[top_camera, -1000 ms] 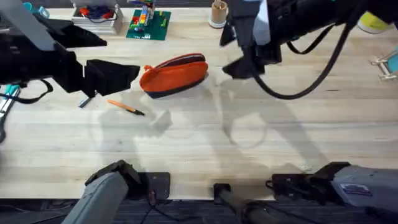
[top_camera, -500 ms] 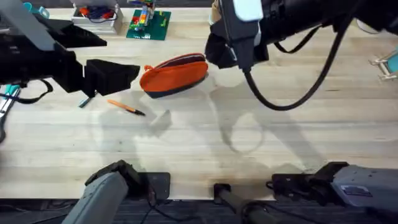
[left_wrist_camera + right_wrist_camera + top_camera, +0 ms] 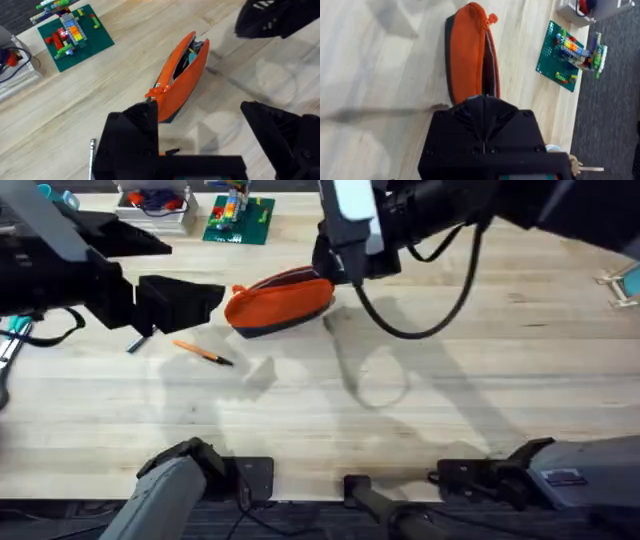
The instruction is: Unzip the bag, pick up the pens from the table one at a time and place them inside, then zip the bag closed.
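Our two grippers flank the bag [image 3: 280, 301] at the table's [image 3: 420, 410] far centre.
Left gripper [image 3: 200, 130] gapes empty at its left; right gripper [image 3: 335, 265], jaws pressed together, hangs over its right end, zipper partly open.

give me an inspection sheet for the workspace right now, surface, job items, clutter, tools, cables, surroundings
Surface: light wooden table, plank grain.
Job's things: orange bag, zipper partly open; orange pen lying on the table near it.
Clutter: green brick baseplate with coloured bricks.
Tools: left tool open beside the bag's one end; right tool at the other end, fingers unclear.
Cables: black cable looping from the right arm.
Surroundings: dark carpet beyond the table edge.
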Robot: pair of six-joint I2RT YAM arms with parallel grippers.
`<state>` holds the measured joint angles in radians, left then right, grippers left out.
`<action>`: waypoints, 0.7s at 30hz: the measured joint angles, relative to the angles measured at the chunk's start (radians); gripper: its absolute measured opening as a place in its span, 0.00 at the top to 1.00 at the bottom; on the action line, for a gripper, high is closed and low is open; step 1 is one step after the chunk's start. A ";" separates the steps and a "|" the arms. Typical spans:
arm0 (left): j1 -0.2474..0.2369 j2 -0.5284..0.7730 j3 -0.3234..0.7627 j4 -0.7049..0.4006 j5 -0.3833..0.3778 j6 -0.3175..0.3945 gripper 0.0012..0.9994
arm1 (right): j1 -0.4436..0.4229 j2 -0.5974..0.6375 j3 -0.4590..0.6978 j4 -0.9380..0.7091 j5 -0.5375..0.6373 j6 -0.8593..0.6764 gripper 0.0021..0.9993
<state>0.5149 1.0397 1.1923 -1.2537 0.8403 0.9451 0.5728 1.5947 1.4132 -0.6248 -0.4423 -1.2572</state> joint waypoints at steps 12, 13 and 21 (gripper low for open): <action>0.000 0.000 0.000 0.000 0.000 -0.003 0.00 | -0.030 0.125 0.000 0.072 -0.011 0.000 0.97; 0.000 0.000 0.000 0.000 0.000 -0.003 0.00 | -0.037 0.132 0.000 0.080 -0.015 0.000 0.97; 0.000 0.000 0.000 0.000 0.000 -0.003 0.00 | -0.097 0.171 0.000 0.151 -0.086 0.016 0.97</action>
<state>0.5152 1.0397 1.1923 -1.2537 0.8402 0.9424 0.4759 1.7660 1.4132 -0.4740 -0.5281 -1.2411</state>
